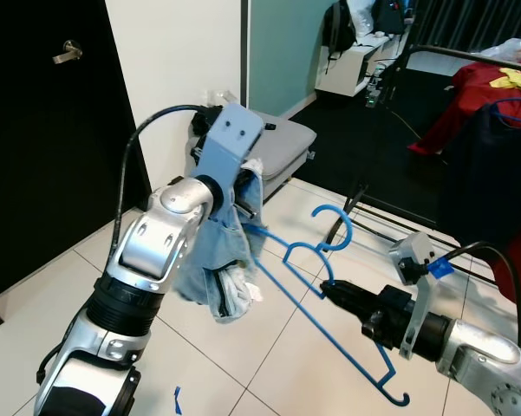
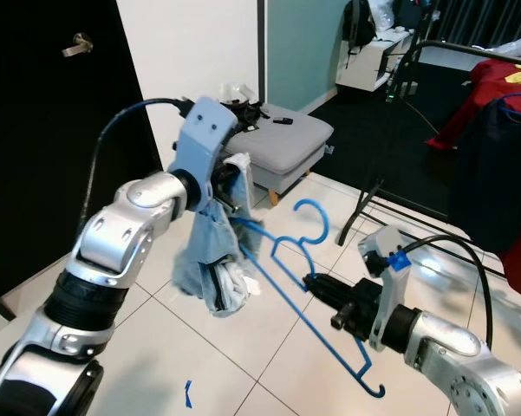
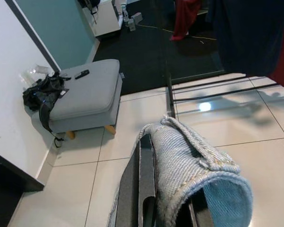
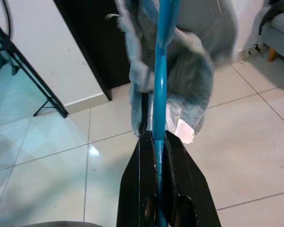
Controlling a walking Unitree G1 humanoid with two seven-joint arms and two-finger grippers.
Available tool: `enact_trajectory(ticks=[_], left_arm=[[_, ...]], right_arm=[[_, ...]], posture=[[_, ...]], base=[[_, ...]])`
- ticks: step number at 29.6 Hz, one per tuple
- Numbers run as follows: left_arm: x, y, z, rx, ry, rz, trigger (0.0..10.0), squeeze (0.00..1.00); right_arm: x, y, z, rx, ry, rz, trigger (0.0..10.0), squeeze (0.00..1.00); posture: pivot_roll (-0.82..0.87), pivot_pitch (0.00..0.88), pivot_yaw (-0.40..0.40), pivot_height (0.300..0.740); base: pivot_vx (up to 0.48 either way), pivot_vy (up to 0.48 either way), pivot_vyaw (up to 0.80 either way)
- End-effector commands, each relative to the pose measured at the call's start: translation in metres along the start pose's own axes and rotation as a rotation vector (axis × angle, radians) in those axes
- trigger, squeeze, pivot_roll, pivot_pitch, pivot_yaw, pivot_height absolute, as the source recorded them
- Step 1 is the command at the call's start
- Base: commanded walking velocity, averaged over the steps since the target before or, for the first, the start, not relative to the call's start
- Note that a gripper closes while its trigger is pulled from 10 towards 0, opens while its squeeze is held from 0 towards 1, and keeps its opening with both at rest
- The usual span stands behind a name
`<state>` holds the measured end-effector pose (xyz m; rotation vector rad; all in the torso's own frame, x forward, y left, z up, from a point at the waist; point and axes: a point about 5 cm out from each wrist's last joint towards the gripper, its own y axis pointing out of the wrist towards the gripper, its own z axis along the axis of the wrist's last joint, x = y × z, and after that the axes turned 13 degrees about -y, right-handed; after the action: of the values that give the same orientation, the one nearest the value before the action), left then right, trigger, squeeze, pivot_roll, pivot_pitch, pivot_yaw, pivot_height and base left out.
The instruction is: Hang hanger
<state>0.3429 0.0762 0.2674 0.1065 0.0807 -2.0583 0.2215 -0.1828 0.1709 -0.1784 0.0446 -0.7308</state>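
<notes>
In the left eye view, the right gripper (image 1: pixel 329 293) comes in from four o'clock, its fingers closed on the part just below the hook of a blue plastic hanger (image 1: pixel 329 325). The hanger is held in the air above the tiled floor (image 1: pixel 269 364). Its long axis runs from ten o'clock down to four o'clock, and its hook (image 1: pixel 334 227) curls up toward twelve. The ten o'clock end is buried in a pair of light blue denim shorts (image 1: pixel 221 260) bunched at the left gripper (image 1: pixel 243 186), which hangs from the raised left arm. A grey ottoman (image 1: pixel 282 143) stands by the wall at twelve o'clock; a clothes rack (image 1: pixel 494 95) with dark and red garments stands at two.

In the left wrist view, the left fingers (image 3: pixel 139 189) lie under a rolled denim hem (image 3: pixel 193 175); whether they are clamped I cannot tell.

In the right wrist view, the right fingers (image 4: pixel 137 189) pinch the blue bar, which runs straight away from them into the denim.
</notes>
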Motion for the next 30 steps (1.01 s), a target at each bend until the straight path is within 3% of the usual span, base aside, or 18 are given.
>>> enact_trajectory(ticks=[1,5,9,11,15,23,30], left_arm=[[0.005,0.000,0.004,0.013,0.018,-0.013,10.0,0.00],[0.009,0.002,0.003,0.010,0.027,-0.016,10.0,0.00],[0.002,0.002,0.001,-0.003,0.024,0.037,10.0,0.00],[-0.022,0.000,-0.002,-0.024,-0.005,0.167,10.0,0.00],[-0.028,0.000,-0.003,-0.030,-0.018,0.198,10.0,0.00],[-0.028,0.001,-0.005,-0.038,-0.045,0.232,10.0,0.00],[-0.016,0.004,-0.005,-0.040,-0.045,0.201,10.0,0.00]], right_arm=[[-0.006,0.000,0.006,0.028,-0.014,0.042,10.0,0.00],[-0.002,0.000,0.008,0.036,-0.020,0.020,10.0,0.00],[-0.003,0.000,0.008,0.030,-0.028,0.023,10.0,0.00],[-0.005,-0.004,0.002,-0.015,-0.038,0.031,10.0,0.00],[-0.007,-0.006,0.002,-0.016,-0.042,0.046,10.0,0.00],[-0.016,-0.006,0.011,0.042,-0.047,0.116,10.0,0.00],[-0.009,-0.005,0.017,0.092,-0.056,0.074,10.0,0.00]], posture=[[0.00,0.000,-0.006,0.740],[0.01,0.000,-0.004,0.740],[0.00,0.000,-0.003,0.740],[0.00,0.000,-0.003,0.740],[0.00,0.000,-0.004,0.740],[0.00,0.000,-0.004,0.740],[0.01,0.000,-0.002,0.740]], base=[[0.000,0.000,0.00],[0.000,0.000,0.00],[0.000,0.000,0.00],[0.000,0.000,0.00],[0.000,0.000,0.00],[0.000,0.000,0.00],[0.000,0.000,0.00]])
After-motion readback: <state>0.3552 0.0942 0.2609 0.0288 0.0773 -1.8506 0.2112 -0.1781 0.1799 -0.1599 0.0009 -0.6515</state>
